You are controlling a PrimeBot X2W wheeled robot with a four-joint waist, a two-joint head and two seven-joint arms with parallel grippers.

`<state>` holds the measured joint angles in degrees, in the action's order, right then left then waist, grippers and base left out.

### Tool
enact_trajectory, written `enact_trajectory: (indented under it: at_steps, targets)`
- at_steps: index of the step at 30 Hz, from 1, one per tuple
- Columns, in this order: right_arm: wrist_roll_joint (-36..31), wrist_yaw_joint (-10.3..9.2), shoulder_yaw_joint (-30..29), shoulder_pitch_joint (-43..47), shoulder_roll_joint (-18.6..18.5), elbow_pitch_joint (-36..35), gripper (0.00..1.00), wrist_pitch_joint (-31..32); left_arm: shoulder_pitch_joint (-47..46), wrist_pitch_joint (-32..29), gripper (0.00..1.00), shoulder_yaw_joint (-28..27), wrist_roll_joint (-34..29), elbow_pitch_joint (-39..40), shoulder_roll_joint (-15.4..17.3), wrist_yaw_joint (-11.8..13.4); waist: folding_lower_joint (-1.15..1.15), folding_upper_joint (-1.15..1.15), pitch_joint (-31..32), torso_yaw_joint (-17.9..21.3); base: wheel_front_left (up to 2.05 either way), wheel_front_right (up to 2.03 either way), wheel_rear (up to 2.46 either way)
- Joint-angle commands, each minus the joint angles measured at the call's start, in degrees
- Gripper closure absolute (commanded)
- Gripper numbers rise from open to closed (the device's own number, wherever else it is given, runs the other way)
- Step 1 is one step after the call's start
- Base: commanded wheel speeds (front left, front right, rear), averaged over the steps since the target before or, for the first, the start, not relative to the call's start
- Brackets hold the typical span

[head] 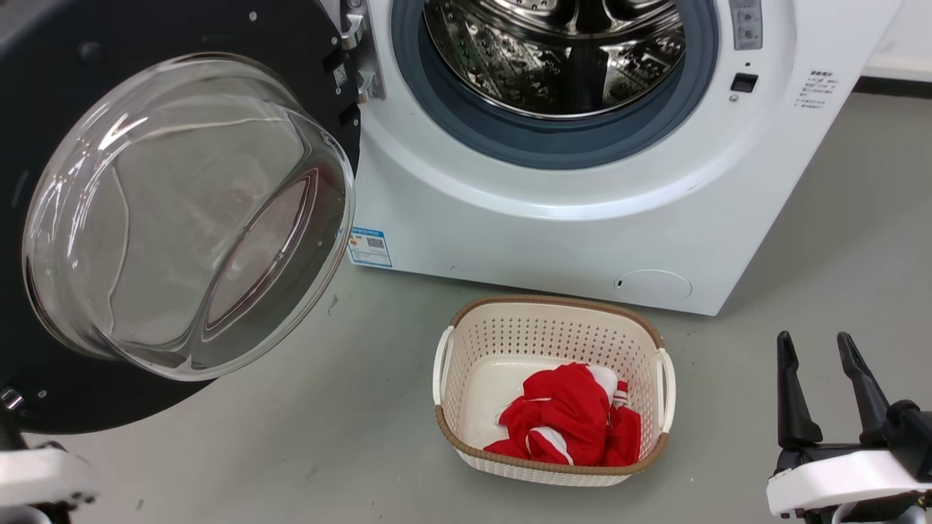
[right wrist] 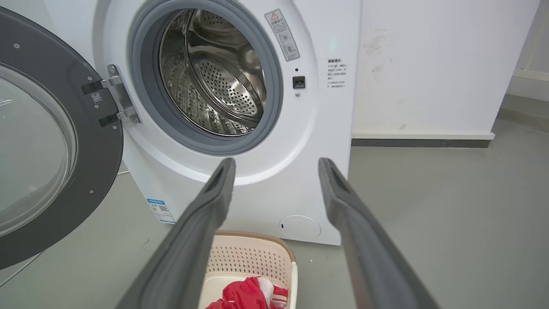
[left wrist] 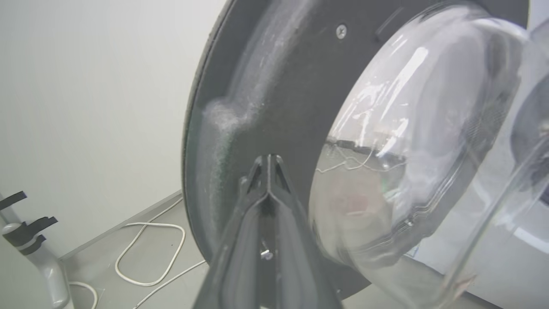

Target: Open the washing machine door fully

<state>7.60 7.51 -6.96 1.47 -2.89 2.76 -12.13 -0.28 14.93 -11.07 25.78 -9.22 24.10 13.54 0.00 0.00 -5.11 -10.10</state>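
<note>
Bright even light; glare streaks the washing machine door (left wrist: 356, 146).

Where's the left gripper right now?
In the left wrist view the left gripper, fingers together, points at the black inner face of the large round glass-windowed washing machine door, beside its bulging clear window.

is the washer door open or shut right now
Open wide. The washing machine door stands out from the front on its hinge, and the steel drum is uncovered.
</note>
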Motion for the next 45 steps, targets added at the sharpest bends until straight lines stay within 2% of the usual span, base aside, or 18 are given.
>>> enact_trajectory:
  at_steps: [1,4,5,7,8,9,18,25,33,45]
  targets:
    - [0.1,-0.04,-0.1,0.4,0.1,0.1,0.0,-0.3,1.2,0.3,1.0,0.2,-0.8,1.3,-0.9,0.2,0.0,0.0,0.6,0.1,0.0,0.0,0.0]
    - [0.3,-0.04,0.0,0.7,0.1,0.2,0.0,-0.3,4.3,0.3,1.0,1.0,-2.5,5.7,-4.5,0.3,0.0,0.0,1.3,0.5,0.0,0.0,0.0]
    - [0.4,-0.04,0.0,0.8,0.1,0.3,0.0,-0.3,5.0,0.3,0.93,1.3,-3.1,6.9,-5.5,0.1,0.0,0.0,1.6,0.6,0.0,0.0,0.0]
    - [0.3,-0.04,0.2,1.0,0.1,0.3,0.0,-0.3,6.5,0.3,0.48,2.8,-4.2,8.9,-8.0,-0.3,0.0,0.0,1.9,0.9,0.0,0.0,0.0]
    - [0.2,-0.04,0.3,1.0,0.1,0.3,0.0,-0.2,7.1,0.3,0.18,3.5,-4.7,9.4,-9.0,-0.4,0.0,0.0,2.1,1.0,0.0,0.0,0.0]
    - [0.0,-0.04,0.4,1.1,0.0,0.2,0.0,-0.1,7.5,0.3,0.0,3.9,-5.4,9.7,-9.5,-0.5,0.0,0.0,2.3,1.2,0.0,0.0,0.0]
    - [-0.2,-0.04,1.5,1.2,0.1,0.0,0.0,0.3,5.6,0.3,0.0,7.6,-9.8,10.2,-13.6,-4.2,0.0,0.0,3.3,3.5,0.0,0.0,0.0]
    - [-2.0,-0.04,1.7,1.0,0.1,-1.0,0.0,0.6,1.0,0.3,0.0,10.4,-12.4,9.3,-17.0,-8.4,0.0,0.0,3.9,6.1,0.0,0.0,0.0]
    - [-4.4,-0.04,2.2,1.6,0.1,-2.7,0.0,1.6,-2.8,0.3,0.0,12.0,-14.2,4.3,-19.0,-12.5,0.0,0.0,4.6,9.3,0.0,0.0,0.0]
    - [-4.1,-0.04,3.1,2.8,0.1,-2.5,0.0,1.7,-1.9,0.3,0.0,11.4,-18.2,2.6,-19.8,-13.8,0.0,0.0,4.9,10.9,0.0,0.0,0.0]
